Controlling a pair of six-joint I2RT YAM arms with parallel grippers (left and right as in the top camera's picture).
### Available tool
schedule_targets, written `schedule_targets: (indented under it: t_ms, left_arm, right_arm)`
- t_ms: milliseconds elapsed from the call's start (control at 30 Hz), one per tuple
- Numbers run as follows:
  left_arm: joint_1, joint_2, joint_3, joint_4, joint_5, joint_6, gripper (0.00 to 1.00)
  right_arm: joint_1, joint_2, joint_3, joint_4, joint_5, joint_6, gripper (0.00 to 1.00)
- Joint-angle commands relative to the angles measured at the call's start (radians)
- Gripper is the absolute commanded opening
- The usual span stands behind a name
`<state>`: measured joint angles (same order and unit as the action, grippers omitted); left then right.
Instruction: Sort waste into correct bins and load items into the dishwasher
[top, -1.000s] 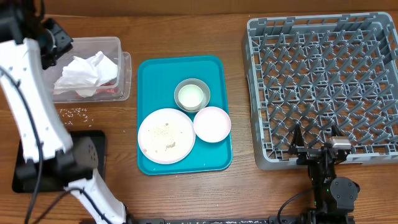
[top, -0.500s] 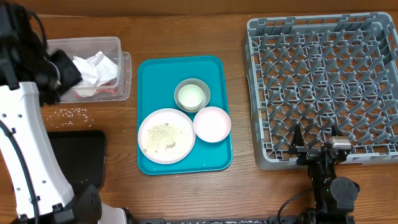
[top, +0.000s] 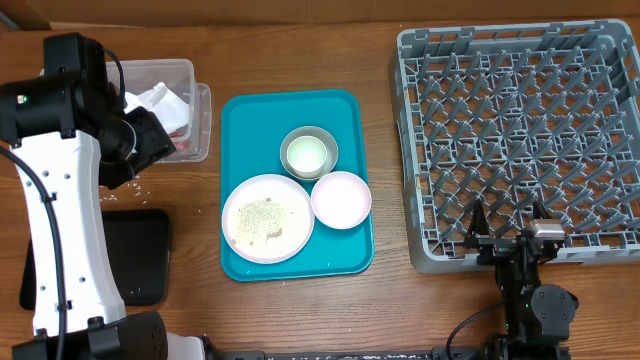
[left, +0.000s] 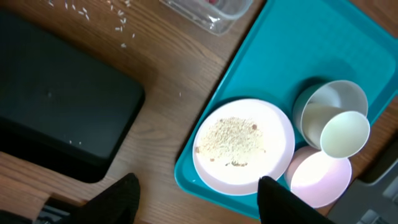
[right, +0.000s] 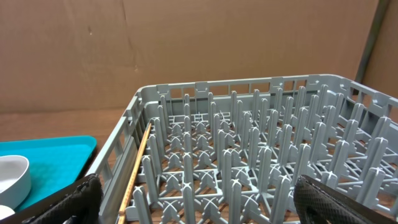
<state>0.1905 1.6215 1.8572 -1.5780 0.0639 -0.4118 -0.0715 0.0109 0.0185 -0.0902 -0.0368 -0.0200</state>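
Dishes at 9 o'clock of the grey dish rack (top: 520, 140)
Crumb-dusted plate (top: 267, 218) lies flat; white bowl (top: 341, 199) just beside at 3 o'clock, grey bowl (top: 309, 153) at 1; crumpled napkin (top: 165, 100) in clear tub (top: 180, 66).

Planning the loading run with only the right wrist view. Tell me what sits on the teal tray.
Observer: Four dishes sit on the teal tray: a plate with crumbs on it, a grey bowl with a pale cup in it, and a small white bowl.
Operator: Report the left gripper.
Observer: The left gripper is open, with nothing between its fingers.
Operator: Say what is in the clear tub.
Observer: The clear tub holds a crumpled white napkin.
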Motion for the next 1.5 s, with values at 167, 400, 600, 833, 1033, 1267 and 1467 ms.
schedule_targets:
  t_ms: [167, 400, 600, 833, 1033, 1267, 1467]
  left_arm:
    - [0.167, -0.011, -0.003, 0.003, -0.2, -0.22, 1.0]
    - [0.305, -0.011, -0.003, -0.006, -0.142, -0.24, 1.0]
    - [0.313, -0.011, -0.003, -0.006, -0.141, -0.24, 1.0]
    - [0.313, -0.011, -0.003, -0.006, -0.141, -0.24, 1.0]
    - [0.313, -0.011, -0.003, -0.006, -0.141, -0.239, 1.0]
    - [0.313, -0.011, -0.003, -0.006, -0.141, -0.239, 1.0]
    - [0.313, -0.011, -0.003, -0.006, -0.141, -0.24, 1.0]
  right_arm:
    - [-0.002, -0.008, -0.01, 0.006, 0.006, -0.003, 1.0]
    - [-0.002, -0.008, -0.01, 0.006, 0.006, -0.003, 1.0]
    - [-0.002, -0.008, -0.01, 0.006, 0.006, -0.003, 1.0]
    - [-0.003, -0.008, -0.01, 0.014, 0.1, -0.038, 1.0]
    - [-0.003, -0.008, -0.01, 0.018, 0.144, -0.04, 1.0]
    - [-0.002, -0.008, -0.01, 0.1, -0.066, 0.055, 1.0]
    - [-0.002, -0.008, -0.01, 0.381, -0.472, 0.155, 1.0]
